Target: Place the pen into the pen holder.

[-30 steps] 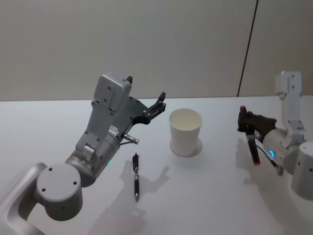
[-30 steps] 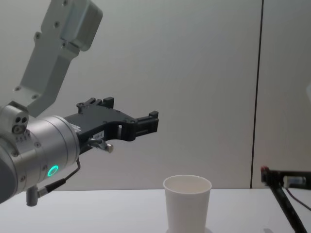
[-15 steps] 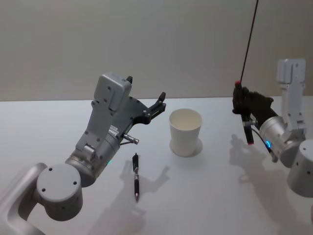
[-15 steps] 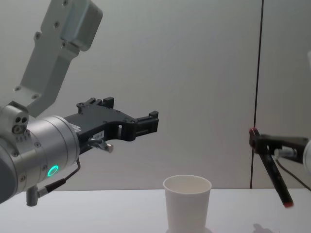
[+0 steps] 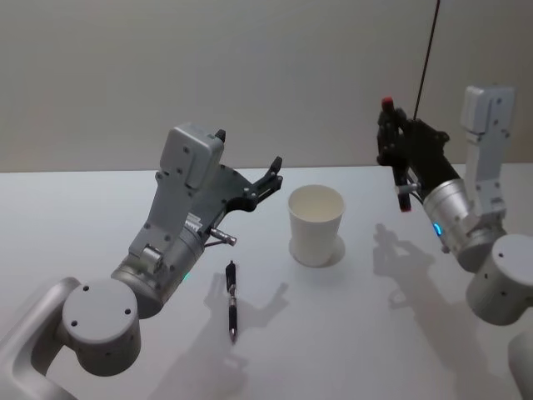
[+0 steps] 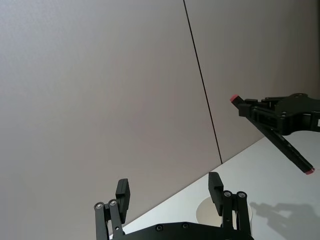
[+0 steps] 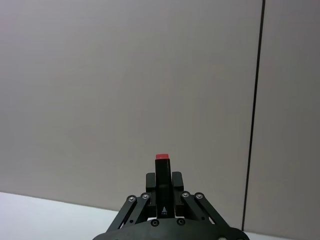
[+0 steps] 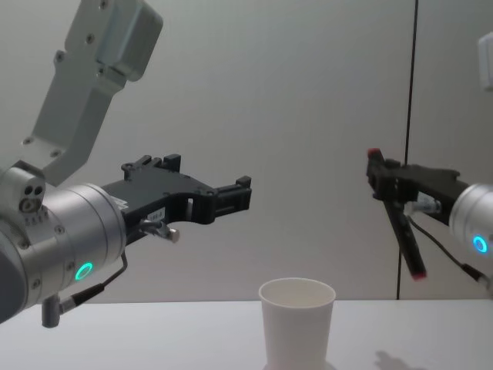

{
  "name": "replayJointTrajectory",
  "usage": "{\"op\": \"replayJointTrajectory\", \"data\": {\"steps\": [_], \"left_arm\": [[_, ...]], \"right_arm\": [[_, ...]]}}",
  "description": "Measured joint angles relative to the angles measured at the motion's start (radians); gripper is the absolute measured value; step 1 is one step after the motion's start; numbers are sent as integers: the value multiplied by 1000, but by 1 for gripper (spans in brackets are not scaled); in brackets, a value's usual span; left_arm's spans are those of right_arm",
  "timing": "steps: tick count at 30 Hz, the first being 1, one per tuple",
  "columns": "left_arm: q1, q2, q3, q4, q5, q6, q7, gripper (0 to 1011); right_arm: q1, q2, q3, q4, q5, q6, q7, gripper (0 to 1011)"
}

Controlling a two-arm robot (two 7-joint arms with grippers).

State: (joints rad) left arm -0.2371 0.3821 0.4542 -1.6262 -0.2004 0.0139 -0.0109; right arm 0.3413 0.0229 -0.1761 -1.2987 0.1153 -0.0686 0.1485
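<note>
My right gripper [image 5: 393, 142] is shut on a black pen [image 5: 398, 171] with red ends, held high and tilted, to the right of the pen holder [image 5: 316, 223], a white paper cup standing upright. From the chest the pen [image 8: 402, 223] hangs off the right gripper [image 8: 383, 177], above and right of the pen holder [image 8: 297, 320]. In the right wrist view the pen's red end [image 7: 161, 158] sticks up between the fingers. A second black pen [image 5: 232, 300] lies on the table, left of the cup. My left gripper [image 5: 248, 148] is open in the air left of the cup.
The white table [image 5: 350, 333] runs back to a plain grey wall with a dark vertical seam [image 8: 408, 116]. My left arm's grey body [image 5: 166, 242] stands over the table's left part, close to the lying pen.
My right gripper has risen from near the table and moved left toward the cup, carrying the pen with it. The left arm, the cup and the lying pen have not moved.
</note>
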Motion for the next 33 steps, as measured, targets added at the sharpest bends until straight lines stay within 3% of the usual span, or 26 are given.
{"op": "replayJointTrajectory", "data": {"steps": [18, 33], "left_arm": [[0, 0, 0, 0, 0, 0, 0, 1003], [0, 0, 0, 0, 0, 0, 0, 1003]], "right_arm": [[78, -39, -25, 181, -12, -255, 57, 173], [130, -62, -36, 320, 3, -392, 97, 173]]}}
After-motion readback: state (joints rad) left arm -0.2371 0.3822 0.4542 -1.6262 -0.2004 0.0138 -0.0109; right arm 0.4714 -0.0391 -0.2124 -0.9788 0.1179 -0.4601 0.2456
